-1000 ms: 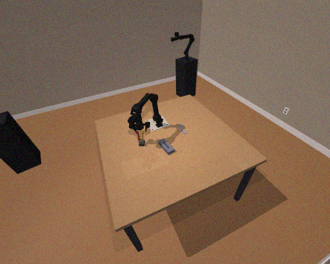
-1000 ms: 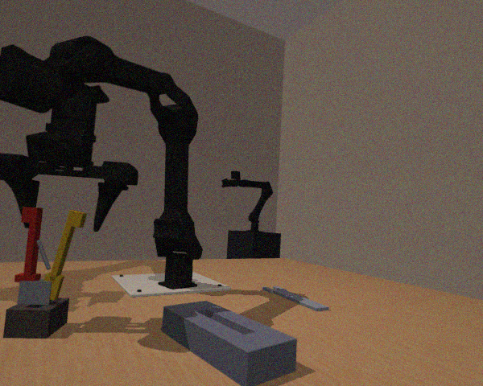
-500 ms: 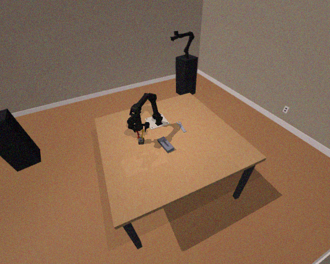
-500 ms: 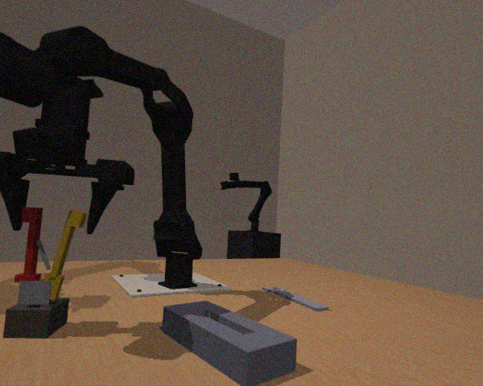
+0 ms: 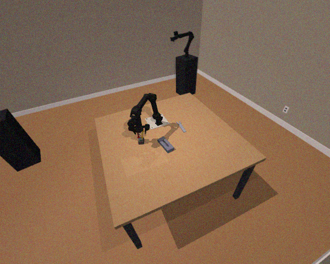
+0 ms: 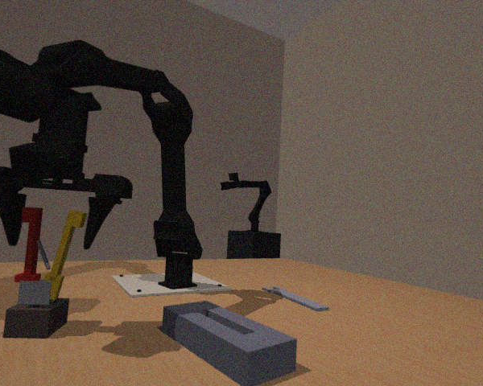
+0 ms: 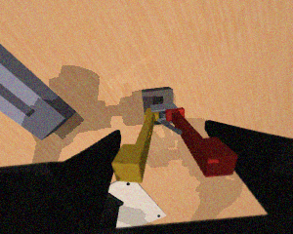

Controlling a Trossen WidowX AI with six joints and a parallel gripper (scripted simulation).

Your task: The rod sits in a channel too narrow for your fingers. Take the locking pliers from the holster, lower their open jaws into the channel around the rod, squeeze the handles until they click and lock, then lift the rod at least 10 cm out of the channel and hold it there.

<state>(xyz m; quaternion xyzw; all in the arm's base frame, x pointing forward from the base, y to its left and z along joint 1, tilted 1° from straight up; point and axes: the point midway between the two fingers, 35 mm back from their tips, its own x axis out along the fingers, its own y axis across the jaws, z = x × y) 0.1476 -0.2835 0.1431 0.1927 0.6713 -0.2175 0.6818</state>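
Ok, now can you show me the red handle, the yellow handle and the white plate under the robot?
Red handle [image 6: 33,244] [image 7: 219,157]: exterior, its shaft; wrist, its top end.
Yellow handle [image 6: 63,251] [image 7: 128,166]: exterior, its shaft; wrist, its top end.
White plate [image 6: 144,287] [image 7: 137,197]: exterior and wrist, its bare surface.

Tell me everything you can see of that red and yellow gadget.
The pliers stand upright in a small dark block, one handle red, one yellow, spread apart at the top. A thin grey bar sits between them. The open tool surrounds the handles, gripping nothing.
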